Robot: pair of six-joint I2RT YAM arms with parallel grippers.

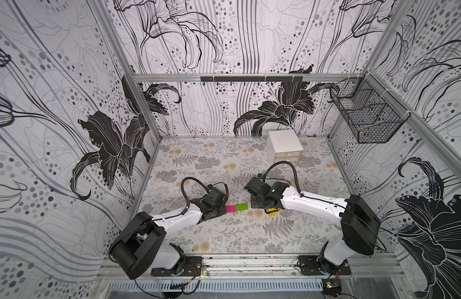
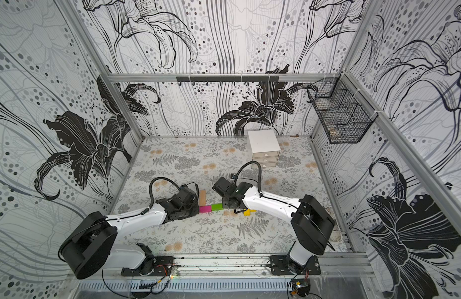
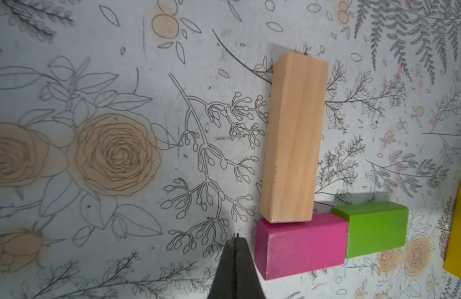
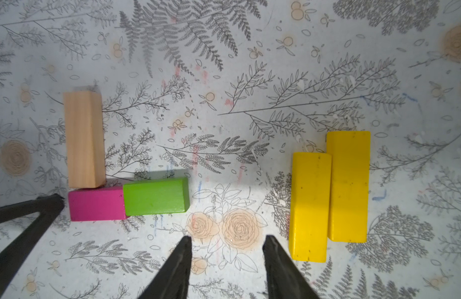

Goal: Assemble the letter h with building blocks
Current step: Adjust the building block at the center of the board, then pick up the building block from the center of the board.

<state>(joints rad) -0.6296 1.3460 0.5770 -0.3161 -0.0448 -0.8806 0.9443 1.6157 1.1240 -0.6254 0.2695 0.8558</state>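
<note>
The tan block (image 3: 294, 137) lies flat with one end touching the pink block (image 3: 301, 246). The green block (image 3: 374, 227) butts against the pink one's other end, forming a bar. Both top views show the pink block (image 1: 231, 208) and the green block (image 1: 241, 206) between the two wrists. Two yellow blocks (image 4: 309, 207) (image 4: 348, 186) lie side by side, apart from the green block (image 4: 155, 196). My left gripper (image 3: 235, 235) is shut and empty, just beside the pink block's free end. My right gripper (image 4: 228, 237) is open over bare mat between green and yellow.
A white three-drawer box (image 1: 285, 147) stands at the back right of the floral mat. A wire basket (image 1: 366, 114) hangs on the right wall. The arms' metal base rail (image 1: 250, 261) runs along the front edge.
</note>
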